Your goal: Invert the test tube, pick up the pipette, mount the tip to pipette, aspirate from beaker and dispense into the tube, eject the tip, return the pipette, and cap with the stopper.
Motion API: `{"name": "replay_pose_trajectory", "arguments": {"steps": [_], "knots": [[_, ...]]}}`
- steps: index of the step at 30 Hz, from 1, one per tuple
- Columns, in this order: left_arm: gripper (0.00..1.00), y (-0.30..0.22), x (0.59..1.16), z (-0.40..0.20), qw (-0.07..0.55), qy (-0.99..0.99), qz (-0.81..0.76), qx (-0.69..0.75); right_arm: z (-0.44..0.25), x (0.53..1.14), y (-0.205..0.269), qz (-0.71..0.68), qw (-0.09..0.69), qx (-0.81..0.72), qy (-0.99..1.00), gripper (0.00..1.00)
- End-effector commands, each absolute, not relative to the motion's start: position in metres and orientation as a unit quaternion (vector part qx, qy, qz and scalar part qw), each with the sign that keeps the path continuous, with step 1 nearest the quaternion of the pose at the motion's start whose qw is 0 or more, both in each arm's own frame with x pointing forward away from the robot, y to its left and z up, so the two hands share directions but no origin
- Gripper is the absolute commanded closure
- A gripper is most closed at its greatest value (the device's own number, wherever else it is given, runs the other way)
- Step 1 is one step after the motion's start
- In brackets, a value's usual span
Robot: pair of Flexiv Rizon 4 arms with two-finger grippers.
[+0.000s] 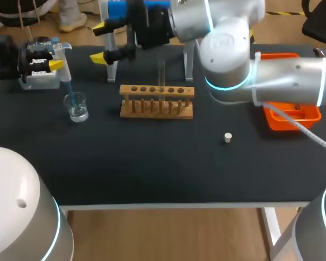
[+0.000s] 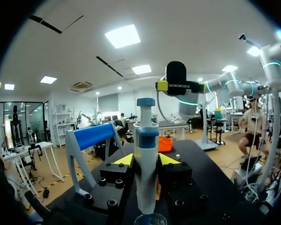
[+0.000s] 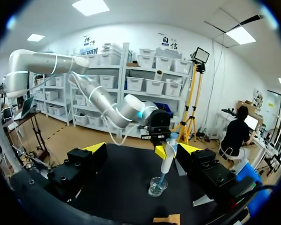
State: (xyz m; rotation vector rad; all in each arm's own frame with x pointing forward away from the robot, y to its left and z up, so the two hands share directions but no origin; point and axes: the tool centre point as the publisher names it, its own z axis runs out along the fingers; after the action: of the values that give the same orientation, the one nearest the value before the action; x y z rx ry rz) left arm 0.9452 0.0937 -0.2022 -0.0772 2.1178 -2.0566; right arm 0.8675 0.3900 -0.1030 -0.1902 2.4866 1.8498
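Blue-and-white plastic pipette (image 2: 145, 136) pinched in jaws of left gripper (image 2: 146, 161), its blue tip (image 1: 69, 89) inside small glass beaker (image 1: 76, 107) | right gripper (image 3: 143, 148) jaws spread, empty | risk: sideways lift could topple beaker

1. The table top (image 1: 152, 163) is matt black, with a cloth-like look.
2. The test tube rack (image 1: 157, 109) is bare, light brown wood.
3. The beaker (image 1: 76, 106) and the test tube (image 1: 162, 76) are clear and glossy, like glass.
4. The pipette (image 2: 146, 154) is smooth white and blue plastic.
5. The tray (image 1: 309, 115) is glossy orange plastic.
6. The right arm (image 1: 293, 81) has a smooth, shiny, silvery shell.
7. The right gripper (image 3: 143, 149) has a matt black body and smooth bright yellow fingertips (image 3: 97, 147).
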Motion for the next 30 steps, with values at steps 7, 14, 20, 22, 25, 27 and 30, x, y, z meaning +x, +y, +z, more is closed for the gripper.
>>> {"name": "replay_pose_trajectory", "arguments": {"steps": [7, 14, 20, 22, 25, 27, 30], "knots": [[1.00, 0.094, 0.945, -0.202, 0.094, 0.714, -0.694, -0.025, -0.094, 0.892, 0.404, 0.574, -0.026, -0.100, 0.812, 0.00], [1.00, 0.094, 0.945, -0.202, 0.094, 0.714, -0.694, -0.025, -0.095, 0.904, 0.411, 0.587, -0.015, -0.066, 0.807, 1.00], [1.00, 0.094, 0.945, -0.202, 0.094, 0.714, -0.694, -0.025, -0.099, 0.909, 0.416, 0.585, 0.001, -0.039, 0.810, 1.00], [1.00, 0.094, 0.945, -0.202, 0.094, 0.714, -0.694, -0.025, -0.100, 0.910, 0.418, 0.584, 0.009, -0.026, 0.811, 1.00], [1.00, 0.094, 0.945, -0.202, 0.094, 0.714, -0.694, -0.025, -0.100, 0.912, 0.420, 0.583, 0.012, -0.017, 0.812, 1.00], [1.00, 0.094, 0.945, -0.202, 0.094, 0.714, -0.694, -0.025, -0.100, 0.913, 0.423, 0.581, 0.016, -0.016, 0.814, 1.00], [1.00, 0.094, 0.945, -0.202, 0.094, 0.714, -0.694, -0.025, -0.098, 0.913, 0.427, 0.576, 0.017, -0.021, 0.817, 1.00]]}}
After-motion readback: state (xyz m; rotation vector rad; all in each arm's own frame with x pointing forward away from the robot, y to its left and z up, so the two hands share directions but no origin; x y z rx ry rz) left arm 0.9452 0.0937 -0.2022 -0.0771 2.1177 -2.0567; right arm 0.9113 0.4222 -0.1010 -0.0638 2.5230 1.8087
